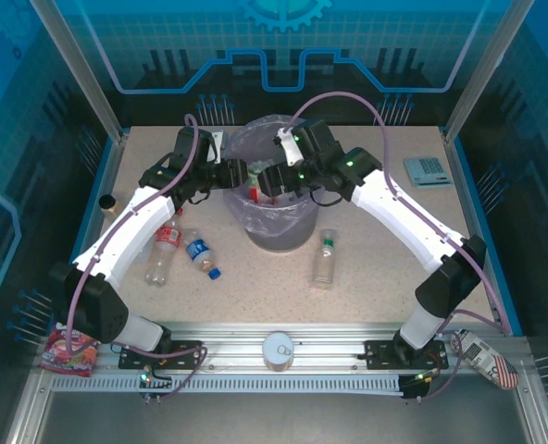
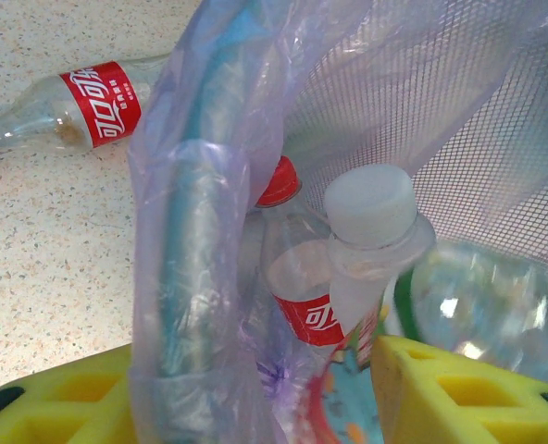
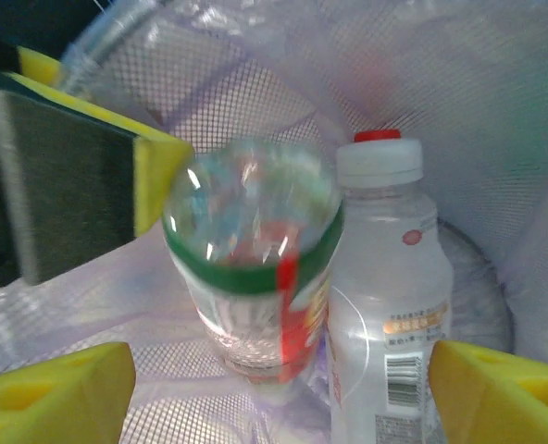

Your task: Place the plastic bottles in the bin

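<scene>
Speckled table (image 1: 385, 259) holds bin (image 1: 279, 231); its bag (image 2: 191, 277) veils bottles (image 2: 297, 277).

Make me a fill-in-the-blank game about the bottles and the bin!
1. Outside the bin, ___ plastic bottles lie on the table.
2. The bin is lined with a pale ___ bag.
3. The Coca-Cola bottle on the table wears a ___ label.
Missing words: four, purple, red.
</scene>
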{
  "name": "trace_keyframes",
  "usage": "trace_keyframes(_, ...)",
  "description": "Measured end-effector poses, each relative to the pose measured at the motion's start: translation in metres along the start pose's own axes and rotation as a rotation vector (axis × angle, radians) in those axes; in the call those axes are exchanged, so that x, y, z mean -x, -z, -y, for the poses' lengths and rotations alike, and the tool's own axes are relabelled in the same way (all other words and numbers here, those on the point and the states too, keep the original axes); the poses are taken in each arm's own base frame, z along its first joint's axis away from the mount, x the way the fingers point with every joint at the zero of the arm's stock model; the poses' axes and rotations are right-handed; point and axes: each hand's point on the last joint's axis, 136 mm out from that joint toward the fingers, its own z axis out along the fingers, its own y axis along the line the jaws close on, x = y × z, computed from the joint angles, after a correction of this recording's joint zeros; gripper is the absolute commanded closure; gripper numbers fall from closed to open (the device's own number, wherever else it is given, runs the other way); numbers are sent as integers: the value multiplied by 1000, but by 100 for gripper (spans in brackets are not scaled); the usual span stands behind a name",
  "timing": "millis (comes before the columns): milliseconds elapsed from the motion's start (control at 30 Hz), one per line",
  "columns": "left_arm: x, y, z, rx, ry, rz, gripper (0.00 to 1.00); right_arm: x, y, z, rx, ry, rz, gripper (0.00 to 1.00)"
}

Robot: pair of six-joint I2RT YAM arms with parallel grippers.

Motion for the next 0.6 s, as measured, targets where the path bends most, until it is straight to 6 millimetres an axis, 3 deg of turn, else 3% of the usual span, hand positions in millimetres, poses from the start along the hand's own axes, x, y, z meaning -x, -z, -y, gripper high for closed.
trace_keyframes(200,0,0,0,0,0,1,45,17,55,3,-50,11,101,16)
trace_keyframes(367,0,0,0,-1,0,1,45,14,114,23,-147,-6,176,16)
trace_keyframes(500,0,0,0,0,0,0,45,-25,154,54,-261,-73,177,17)
trace_keyframes(600,0,0,0,0,0,0,45,-75,161,81,-346,-158,111,19)
